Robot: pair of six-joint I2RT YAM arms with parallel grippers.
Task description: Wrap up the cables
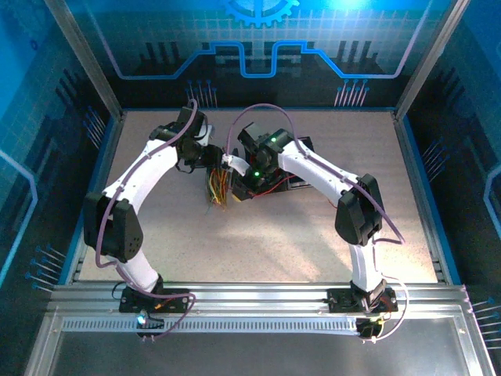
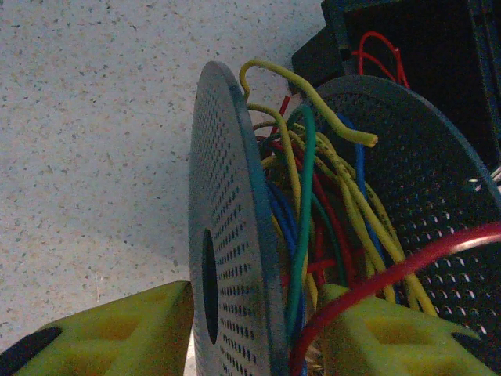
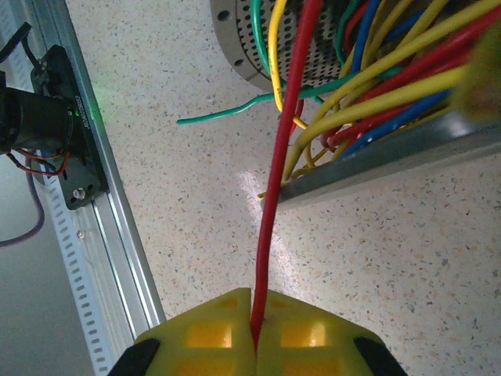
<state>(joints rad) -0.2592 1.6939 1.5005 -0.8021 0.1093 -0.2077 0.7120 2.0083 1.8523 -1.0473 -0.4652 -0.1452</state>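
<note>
Worktop (image 1: 258,243): pale and speckled, and the spool sits towards its far side, left of the middle.
Left arm (image 1: 149,168): white, arching in from the left, its wrist right over the spool.
Right arm (image 1: 321,168): white, arching in from the right, its wrist just beside the spool, so the two arms meet there.
Rail (image 3: 102,235): a silver metal strip along the worktop edge, well apart from the spool, seen in the right wrist view.
Spool (image 2: 235,258): grey, with two round walls full of small holes. It stands on edge, a dark hub hole low in the near wall.
Cables (image 2: 313,196): a loose tangle of yellow, red, blue and green, packed between the two spool walls and spilling past their rims.
Red cable (image 3: 278,180): and here it is, one long strand running straight out of the spool and into the right fingers.
Left fingers (image 2: 117,337): yellow and set apart, astride the near spool wall, with cables between that wall and the other finger. Pinching or only flanking it? I cannot tell.
Right fingers (image 3: 211,333): yellow, pressed together, clamping the red cable at their seam, away from the spool.
Green end (image 3: 227,113): a loose tip lying on the worktop just outside the spool.
Yellow end (image 2: 337,125): a bent tip poking up over the spool rim.
</note>
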